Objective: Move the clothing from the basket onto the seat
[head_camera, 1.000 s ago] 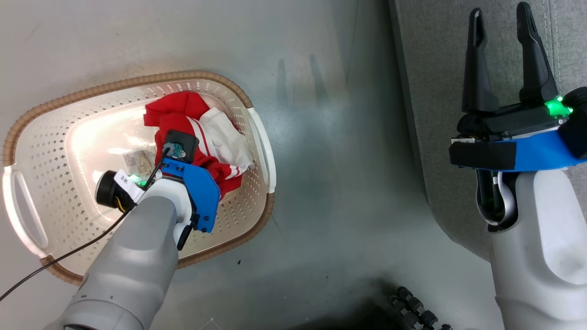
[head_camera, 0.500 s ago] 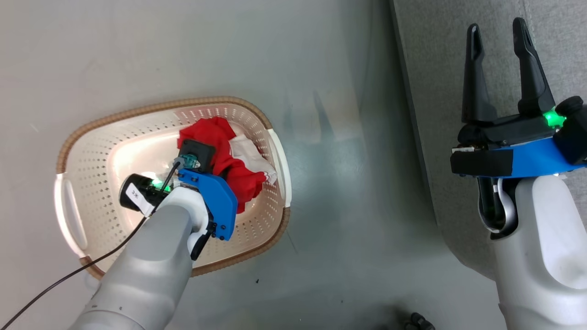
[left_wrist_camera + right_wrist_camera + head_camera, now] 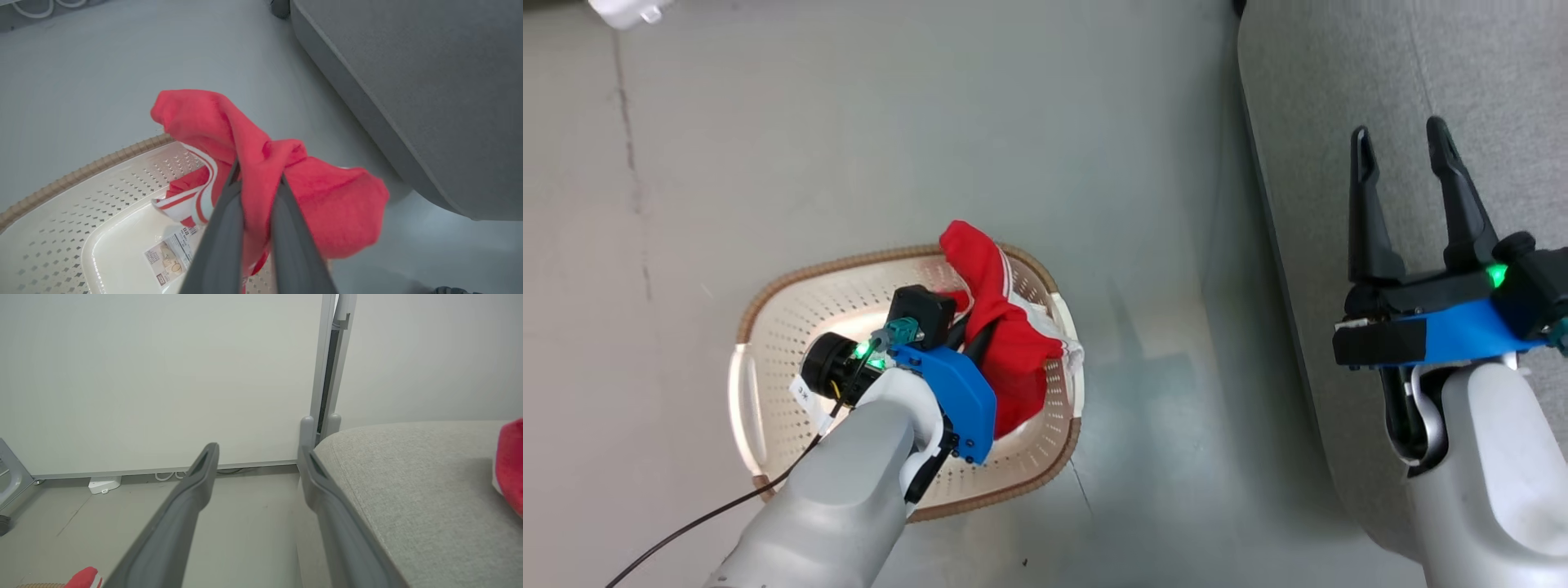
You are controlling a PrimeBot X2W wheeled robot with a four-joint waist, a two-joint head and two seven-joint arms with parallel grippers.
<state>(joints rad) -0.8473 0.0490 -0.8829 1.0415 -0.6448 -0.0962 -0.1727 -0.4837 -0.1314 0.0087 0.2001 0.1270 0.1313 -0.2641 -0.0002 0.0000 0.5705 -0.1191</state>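
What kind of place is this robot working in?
Probably an indoor test room staged like a home: a bare grey floor, white free-standing partition panels with loose cables at their foot, and a grey upholstered seat near a laundry basket.

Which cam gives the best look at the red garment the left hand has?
Left wrist view: the red garment is large and sharp, pinched between the left hand's fingers above the basket. Head view shows it from above, partly behind the hand. Right wrist view catches a small red tip at its bottom-left edge.
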